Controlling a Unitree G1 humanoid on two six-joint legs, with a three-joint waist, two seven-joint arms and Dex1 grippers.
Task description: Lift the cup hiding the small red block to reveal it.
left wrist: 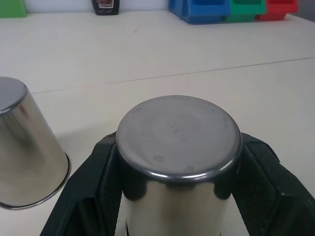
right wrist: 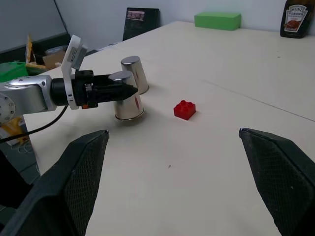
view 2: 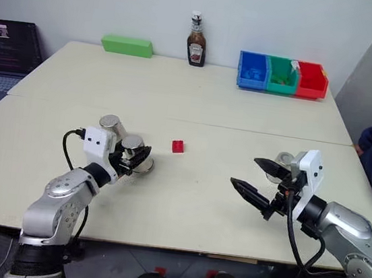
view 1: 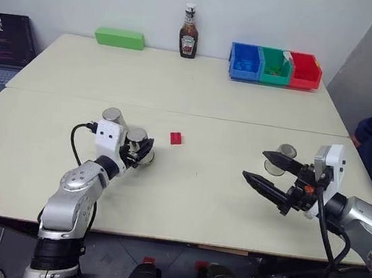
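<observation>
Brushed silvery metal, slightly tapered, flat-bottomed: the cup (left wrist: 178,162) sits inverted between the black fingers (left wrist: 86,196) of the left gripper (view 1: 141,152), which clamp its wall from both sides. In the right wrist view its rim is at or just above the smooth cream desk (view 1: 198,93); I cannot tell which. A second, matching cup (view 1: 112,116) stands upside down just beside it. The small red block (view 1: 175,138), studded on top, lies bare on the desk near the held cup. The right gripper (view 1: 271,174) hangs with pointed, mesh-textured fingers spread wide, a third cup (view 1: 280,159) behind them.
</observation>
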